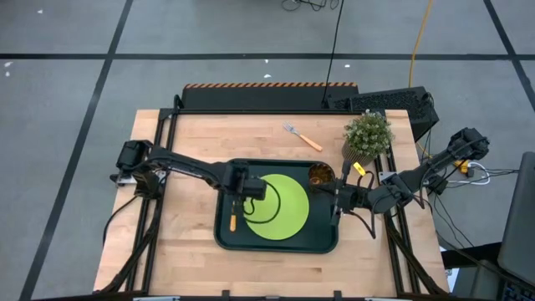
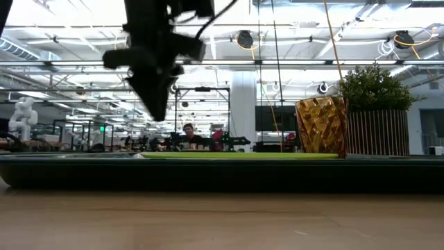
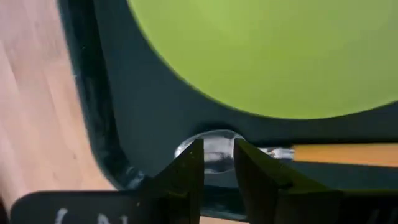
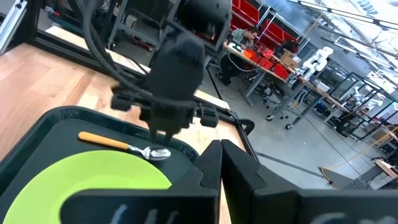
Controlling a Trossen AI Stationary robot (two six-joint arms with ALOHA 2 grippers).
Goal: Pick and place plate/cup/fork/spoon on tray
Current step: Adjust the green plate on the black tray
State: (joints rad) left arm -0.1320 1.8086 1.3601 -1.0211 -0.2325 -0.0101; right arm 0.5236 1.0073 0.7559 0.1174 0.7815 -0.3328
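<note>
High view: the left gripper (image 1: pixel 233 203) hangs over the tray (image 1: pixel 322 243), left of the plate (image 1: pixel 280 206), its 2 fingers (image 3: pixel 189 168) parted in the air above the spoon (image 4: pixel 127 145) bowl, which lies on the tray floor. The cup (image 1: pixel 318 175) sits in the tray's corner. The fork (image 1: pixel 302 136) lies on the table (image 1: pixel 192 138). The right gripper (image 1: pixel 336 211), clenched and empty, hovers over the tray's right edge.

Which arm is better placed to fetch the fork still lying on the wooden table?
Right, probably: the orange-handled fork lies behind the tray toward the right side, and the left gripper is busy at the spoon.
</note>
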